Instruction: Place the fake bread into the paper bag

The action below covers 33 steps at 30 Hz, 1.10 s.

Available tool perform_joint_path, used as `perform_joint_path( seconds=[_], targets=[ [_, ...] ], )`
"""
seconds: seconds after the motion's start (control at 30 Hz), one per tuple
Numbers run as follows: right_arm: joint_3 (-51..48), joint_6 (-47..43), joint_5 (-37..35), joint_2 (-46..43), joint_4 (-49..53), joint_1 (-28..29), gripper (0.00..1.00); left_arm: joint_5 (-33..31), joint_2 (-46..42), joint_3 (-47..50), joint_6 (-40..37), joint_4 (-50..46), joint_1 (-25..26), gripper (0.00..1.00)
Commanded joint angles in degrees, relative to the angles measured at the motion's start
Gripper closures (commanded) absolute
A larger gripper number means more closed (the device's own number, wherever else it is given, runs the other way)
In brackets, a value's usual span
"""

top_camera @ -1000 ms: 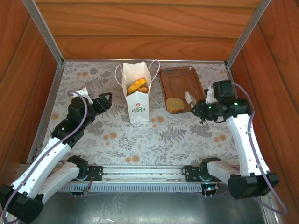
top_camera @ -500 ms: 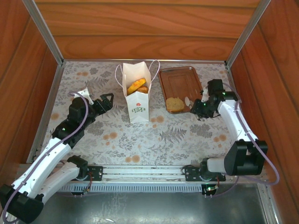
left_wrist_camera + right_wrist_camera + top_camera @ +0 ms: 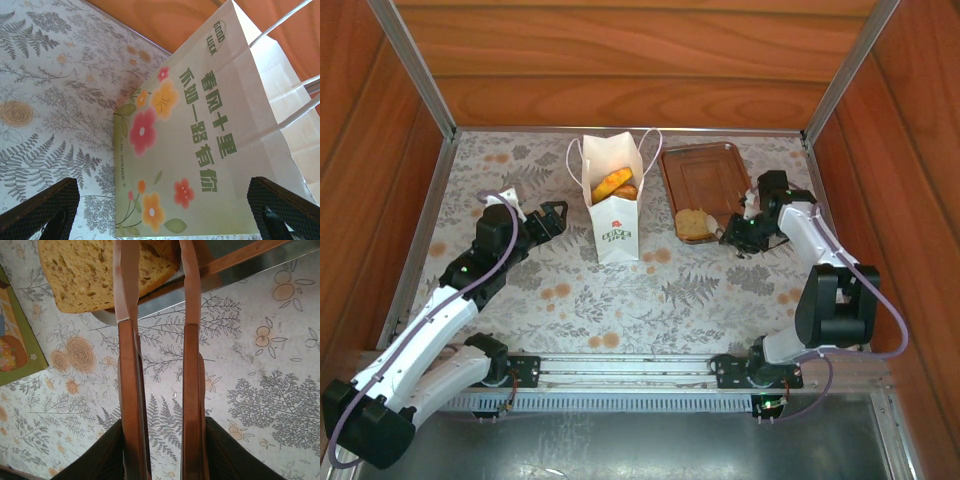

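Pastries (image 3: pixel 612 183), two of them, sit inside the single white paper bag (image 3: pixel 616 232) while one square slice (image 3: pixel 693 223) lies on the tray's (image 3: pixel 705 165) near end, the right gripper (image 3: pixel 728 234) parted at its edge and the left gripper (image 3: pixel 558 216) spread wide beside the bag.

1. Brown rectangular tray (image 3: pixel 705 175) sits at the far right of the worktop, long side running away from the near edge, glossy bare floor catching the light.
2. Worktop (image 3: pixel 720 290) wears a pale cloth printed with grey ferns and orange flowers.
3. Reddish wooden walls (image 3: pixel 640 60) box it in on three sides.
4. Silver metal posts (image 3: pixel 415 70) slant up at the far corners.
5. Metal rail (image 3: pixel 630 375) runs along the near edge.
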State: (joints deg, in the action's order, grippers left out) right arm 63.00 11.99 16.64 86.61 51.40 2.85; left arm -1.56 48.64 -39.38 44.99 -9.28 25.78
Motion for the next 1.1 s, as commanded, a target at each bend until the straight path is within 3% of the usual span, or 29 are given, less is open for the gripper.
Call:
perform_joint_path(
  seconds=[0.0, 0.47, 0.8, 1.07],
  targets=[
    [0.4, -1.6, 2.6, 1.2, 1.1, -0.5, 0.62, 0.2, 0.1, -1.7, -0.8, 0.8, -0.5, 0.08],
    [1.1, -2.5, 2.5, -1.3, 3.4, -1.0, 0.8, 0.4, 0.6, -3.3, -1.0, 0.1, -0.5, 0.08],
    [5.7, -2.8, 1.5, -7.6, 8.8, -1.0, 0.81, 1.4, 2.2, -9.4, -2.2, -1.8, -0.4, 0.08],
    [18.3, -1.5, 1.3, -11.3, 17.4, -1.0, 0.82, 2.9, 8.5, -19.0, -2.2, -4.4, -0.5, 0.08]
  ],
)
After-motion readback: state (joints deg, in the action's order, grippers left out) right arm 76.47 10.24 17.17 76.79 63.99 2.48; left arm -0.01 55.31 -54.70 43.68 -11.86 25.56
